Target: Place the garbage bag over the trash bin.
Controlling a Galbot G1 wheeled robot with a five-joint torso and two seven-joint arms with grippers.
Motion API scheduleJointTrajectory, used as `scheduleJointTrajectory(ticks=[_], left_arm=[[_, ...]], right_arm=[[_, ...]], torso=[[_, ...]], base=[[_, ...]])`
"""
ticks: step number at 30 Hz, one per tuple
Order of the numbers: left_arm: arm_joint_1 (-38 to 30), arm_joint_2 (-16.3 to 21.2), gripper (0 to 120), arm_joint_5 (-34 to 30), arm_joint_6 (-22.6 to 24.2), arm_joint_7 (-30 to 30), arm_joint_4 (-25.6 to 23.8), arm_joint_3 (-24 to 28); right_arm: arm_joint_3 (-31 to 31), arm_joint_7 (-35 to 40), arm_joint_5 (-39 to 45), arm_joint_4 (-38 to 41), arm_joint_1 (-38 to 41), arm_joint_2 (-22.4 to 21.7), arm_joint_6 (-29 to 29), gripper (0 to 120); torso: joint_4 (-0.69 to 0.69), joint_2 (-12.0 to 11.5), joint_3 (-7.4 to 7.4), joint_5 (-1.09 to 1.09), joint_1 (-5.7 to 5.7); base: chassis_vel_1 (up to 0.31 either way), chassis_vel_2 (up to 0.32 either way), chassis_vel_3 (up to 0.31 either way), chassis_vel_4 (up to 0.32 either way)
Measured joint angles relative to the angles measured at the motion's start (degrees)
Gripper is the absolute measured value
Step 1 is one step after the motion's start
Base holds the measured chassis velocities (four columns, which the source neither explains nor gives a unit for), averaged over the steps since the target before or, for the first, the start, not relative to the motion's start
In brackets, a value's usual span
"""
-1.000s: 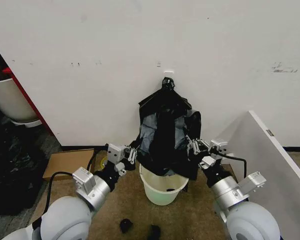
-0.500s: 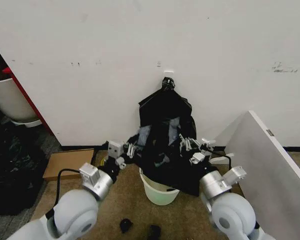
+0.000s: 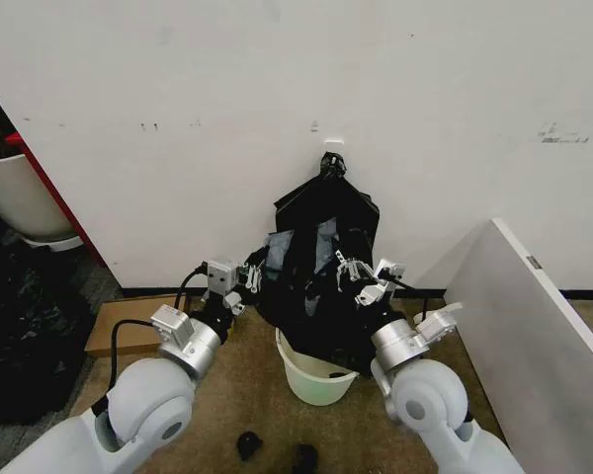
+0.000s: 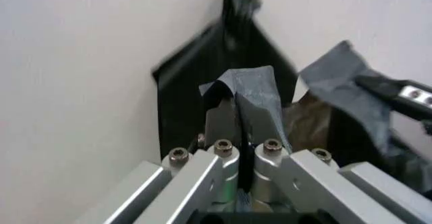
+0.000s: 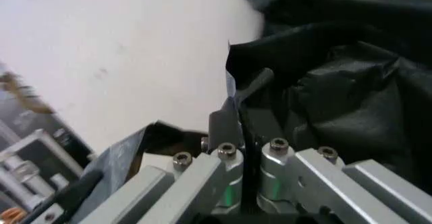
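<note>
Head view: both grippers — left (image 3: 251, 277) at nine o'clock, right (image 3: 348, 270) at three — pinch the garbage bag (image 3: 311, 296), jaws apparently closed on film, above the trash bin (image 3: 314, 377).

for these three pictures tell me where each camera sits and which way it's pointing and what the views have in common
Head view: on the robot's head, looking forward and down at the trash bin by the wall; both arms show, left gripper and right gripper pinching the garbage bag.
Left wrist view: on the left wrist, facing along the left gripper's fingers toward the wall.
Right wrist view: on the right wrist, facing along the right gripper's fingers toward bag and wall.
Shared: all three show the black bag and the white wall.
</note>
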Motion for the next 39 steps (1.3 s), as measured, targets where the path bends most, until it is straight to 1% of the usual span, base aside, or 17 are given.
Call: scheduleJointTrajectory(ticks=[5,7,9,15,23,26,30,31,32,33,35,37,39], left_arm=[[5.1,-3.7,0,3.8,-2.7,0.0,4.4,0.9],[6.0,-5.1,0,5.0,-3.2,0.0,5.8,1.3],[6.5,-5.7,0,5.5,-3.4,-0.1,6.3,1.4],[11.0,-7.3,0,7.8,-4.5,-0.7,6.9,0.8],[13.1,-9.0,0,10.2,-5.4,-0.6,7.0,2.0],[12.0,-9.9,0,10.4,-5.6,-0.6,8.4,3.7],[6.7,-11.6,0,10.3,-6.3,-0.7,12.6,5.9],[6.7,-11.6,0,10.3,-6.3,-0.7,12.6,5.9],[4.4,-12.3,0,10.0,-6.7,-0.7,14.2,6.9],[3.9,-12.4,0,10.0,-6.7,-0.7,14.5,7.1],[-0.1,-13.7,0,8.9,-7.5,-0.9,16.8,8.8],[-4.9,-15.5,0,6.3,-8.4,-1.0,19.4,10.6],[-5.6,-15.9,0,5.8,-8.6,-1.1,19.8,11.0]], right_arm=[[0.9,-0.4,-3.5,-3.8,-3.9,0.7,3.7,0],[1.5,-0.2,-5.1,-4.7,-5.2,0.8,4.6,0],[1.7,0.1,-5.7,-5.0,-5.8,0.9,4.8,0],[2.0,2.7,-12.1,-5.8,-10.6,1.0,5.8,0],[3.0,6.0,-16.1,-4.7,-15.0,0.9,5.2,0],[4.0,6.7,-16.0,-4.9,-15.4,0.8,4.8,0],[5.7,7.0,-15.0,-6.1,-13.1,1.0,5.4,0],[5.7,7.0,-15.0,-6.1,-13.1,1.0,5.4,0],[6.1,7.0,-14.8,-6.1,-12.6,1.1,5.7,0],[6.2,7.0,-14.8,-6.1,-12.5,1.1,5.7,0],[6.9,6.8,-14.7,-5.9,-12.1,1.0,5.9,0],[7.9,6.0,-15.1,-5.6,-12.5,0.6,6.4,0],[8.4,5.8,-15.2,-5.7,-12.8,0.6,6.6,0]], torso=[[0.03,0.0,-0.01,0.00,0.00],[0.01,0.0,-0.01,0.00,0.00],[0.01,0.0,-0.01,0.00,0.00],[0.02,0.0,-0.01,0.01,-0.01],[0.01,0.0,-0.01,0.01,-0.01],[0.02,0.0,-0.01,0.01,-0.01],[0.03,0.0,0.00,0.02,-0.01],[0.03,0.0,0.00,0.02,-0.01],[0.03,0.0,0.00,0.00,0.00],[0.03,0.0,0.00,0.00,0.00],[0.01,0.0,0.00,0.00,0.00],[0.00,0.0,0.00,0.00,0.00],[0.00,0.0,0.00,0.01,0.00]], base=[[0.000,0.000,0.000,0.000],[0.000,0.000,0.000,0.000],[0.000,0.000,0.000,0.000],[0.000,0.000,0.000,0.000],[0.000,0.000,0.000,0.000],[0.000,0.000,0.000,0.000],[0.000,0.000,0.000,0.000],[0.000,0.000,0.000,0.000],[0.000,0.000,0.000,0.000],[0.000,0.000,0.000,0.000],[0.000,0.000,0.000,0.000],[0.000,0.000,0.000,0.000],[0.000,0.000,0.000,0.000]])
